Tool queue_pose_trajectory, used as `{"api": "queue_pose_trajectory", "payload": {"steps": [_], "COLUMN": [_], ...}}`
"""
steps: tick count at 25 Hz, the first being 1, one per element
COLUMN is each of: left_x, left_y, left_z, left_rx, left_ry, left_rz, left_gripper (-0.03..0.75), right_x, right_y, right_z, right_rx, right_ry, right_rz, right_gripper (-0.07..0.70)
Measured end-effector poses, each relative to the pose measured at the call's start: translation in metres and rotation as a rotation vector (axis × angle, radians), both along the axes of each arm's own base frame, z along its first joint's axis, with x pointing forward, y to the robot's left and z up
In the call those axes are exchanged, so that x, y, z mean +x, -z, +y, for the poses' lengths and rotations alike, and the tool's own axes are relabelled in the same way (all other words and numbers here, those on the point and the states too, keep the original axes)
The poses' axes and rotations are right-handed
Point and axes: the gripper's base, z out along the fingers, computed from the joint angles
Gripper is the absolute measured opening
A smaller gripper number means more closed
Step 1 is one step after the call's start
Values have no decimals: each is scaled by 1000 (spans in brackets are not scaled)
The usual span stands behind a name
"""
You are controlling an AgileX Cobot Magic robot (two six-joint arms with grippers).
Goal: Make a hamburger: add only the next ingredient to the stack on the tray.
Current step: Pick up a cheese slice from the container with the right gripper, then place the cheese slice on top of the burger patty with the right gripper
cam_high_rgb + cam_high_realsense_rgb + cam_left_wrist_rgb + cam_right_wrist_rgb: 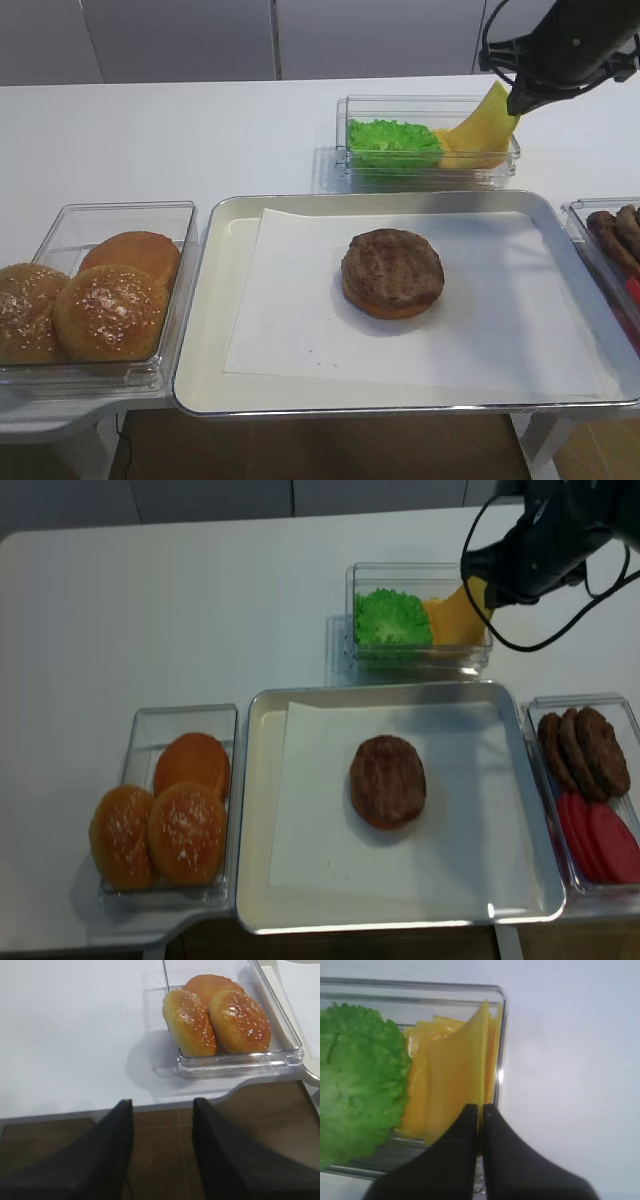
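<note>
White tabletop, clear containers around the tray (205,330). I see the R gripper (481,1110) over the far container (345,150), fingers pressed together, pinching the edge of a cheese slice (451,1080); slice is lifted at a tilt, lower end still in the container w/ more cheese, beside the lettuce (393,137). Patty-on-bun stack (392,272) sits mid-tray on the paper, well apart from the cheese. L gripper (162,1150) hangs off the table's front edge near the sesame buns (215,1017), fingers spread, holding nothing.

No readable text, labels or numbers anywhere
</note>
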Motion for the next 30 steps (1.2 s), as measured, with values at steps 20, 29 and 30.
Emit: {"api": "queue_pose_trajectory", "payload": {"steps": [20, 29, 30], "left_x": [0, 0, 0], "left_y": [0, 0, 0], "left_z": [0, 0, 0], "left_rx": [0, 0, 0], "left_ry": [0, 0, 0], "left_rz": [0, 0, 0], "left_gripper": [298, 298, 298], "right_x": [-24, -42, -45], "right_y": [-58, -82, -86], "right_z": [-1, 2, 2], "right_rx": [9, 50, 56], "right_ry": [-41, -69, -73], "right_rz": [-125, -145, -144], "right_gripper": [8, 8, 8]}}
